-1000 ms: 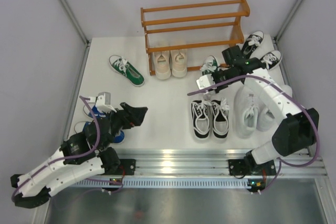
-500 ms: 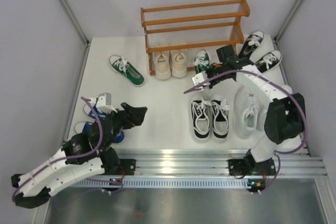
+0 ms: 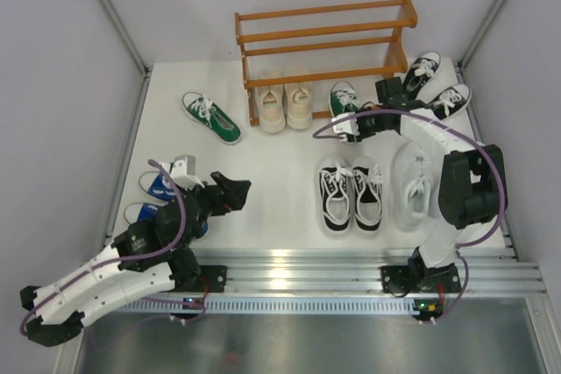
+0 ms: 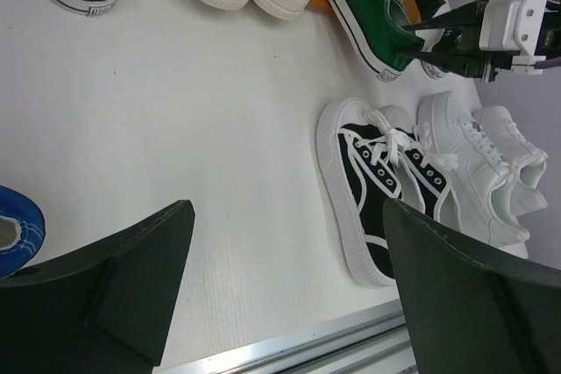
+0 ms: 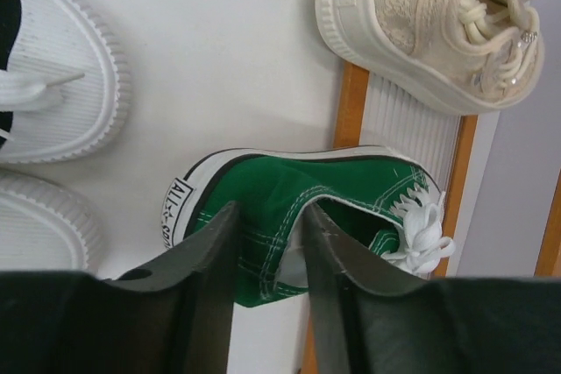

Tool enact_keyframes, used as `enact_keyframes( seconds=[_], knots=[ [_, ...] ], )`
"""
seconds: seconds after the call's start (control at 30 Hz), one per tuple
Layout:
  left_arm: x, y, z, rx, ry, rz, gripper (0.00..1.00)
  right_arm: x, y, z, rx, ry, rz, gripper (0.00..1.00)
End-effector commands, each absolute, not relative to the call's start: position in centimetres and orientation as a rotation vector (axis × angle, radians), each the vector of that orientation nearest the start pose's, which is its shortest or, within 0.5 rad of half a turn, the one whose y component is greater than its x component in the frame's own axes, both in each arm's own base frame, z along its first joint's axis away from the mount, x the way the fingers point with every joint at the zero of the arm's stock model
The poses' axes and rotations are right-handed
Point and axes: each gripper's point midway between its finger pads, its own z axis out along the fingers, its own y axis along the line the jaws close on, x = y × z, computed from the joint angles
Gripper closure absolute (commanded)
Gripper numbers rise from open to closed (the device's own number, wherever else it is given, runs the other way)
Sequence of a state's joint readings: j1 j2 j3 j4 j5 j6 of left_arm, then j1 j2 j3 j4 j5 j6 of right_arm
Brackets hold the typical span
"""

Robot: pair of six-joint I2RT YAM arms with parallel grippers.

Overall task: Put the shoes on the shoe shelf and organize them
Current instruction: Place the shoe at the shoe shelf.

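Observation:
The orange-brown shoe shelf [image 3: 324, 41] stands at the back. A beige pair [image 3: 285, 104] sits on its lowest tier. My right gripper [image 3: 355, 122] is opening at the heel wall of a green shoe [image 3: 344, 98], its toe at the lowest tier beside the beige pair. In the right wrist view the gripper's fingers are parted at the green shoe's heel. The other green shoe [image 3: 211, 117] lies at the left. My left gripper [image 3: 235, 192] is open and empty, beside the blue shoes [image 3: 160, 186]; its wrist view [image 4: 285, 216] shows bare table between the jaws.
A black pair [image 3: 351, 197] and a white pair [image 3: 412, 186] stand in front of the right arm. Another black pair [image 3: 436, 85] lies at the back right beside the shelf. Grey walls close in both sides; a metal rail runs along the near edge.
My right gripper has moved the green shoe slightly back and down at the shelf's lowest tier, next to the beige pair. My left gripper has barely moved.

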State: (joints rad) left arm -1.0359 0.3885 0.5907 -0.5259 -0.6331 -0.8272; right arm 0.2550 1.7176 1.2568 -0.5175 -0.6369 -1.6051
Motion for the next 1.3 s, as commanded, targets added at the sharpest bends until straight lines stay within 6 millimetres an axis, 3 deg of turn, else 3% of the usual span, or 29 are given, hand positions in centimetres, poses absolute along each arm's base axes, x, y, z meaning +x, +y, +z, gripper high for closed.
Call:
enact_keyframes(
  seconds=[0.0,0.17,0.27,0.5,0.7,0.97,1.0,1.1,1.13,1.27],
  knots=[
    [18.1,-15.0,22.8,-0.244,1.838,-0.735,0.06,43.0,16.9,13.1,-1.903,1.227,0.092,0.63],
    [18.0,-15.3,22.3,-0.238,1.853,-0.742,0.06,42.4,16.0,12.7,-1.870,1.365,0.124,0.49],
    [17.8,-15.4,22.2,-0.239,1.856,-0.760,0.06,41.6,15.6,12.5,-1.865,1.458,0.170,0.46],
    [17.3,-15.5,22.1,-0.252,1.849,-0.814,0.07,40.5,14.4,10.8,-1.926,1.617,0.218,0.46],
    [17.0,-15.7,21.7,-0.247,1.860,-0.837,0.07,39.5,14.2,9.3,-2.012,1.640,0.215,0.45],
    [16.9,-15.9,21.6,-0.245,1.867,-0.847,0.07,40.0,14.7,8.1,-2.041,1.689,0.215,0.50],
    [16.9,-15.9,21.6,-0.247,1.866,-0.847,0.07,40.1,14.6,7.9,-2.039,1.694,0.216,0.51],
    [16.9,-15.9,21.7,-0.243,1.865,-0.847,0.07,40.5,14.7,7.9,-2.043,1.683,0.186,0.72],
    [16.9,-15.9,21.6,-0.241,1.867,-0.847,0.07,40.5,14.8,8.1,-2.042,1.674,0.179,0.84],
    [16.9,-15.9,21.7,-0.240,1.865,-0.845,0.07,41.8,15.2,10.4,-2.018,1.574,0.091,1.00]
  ],
)
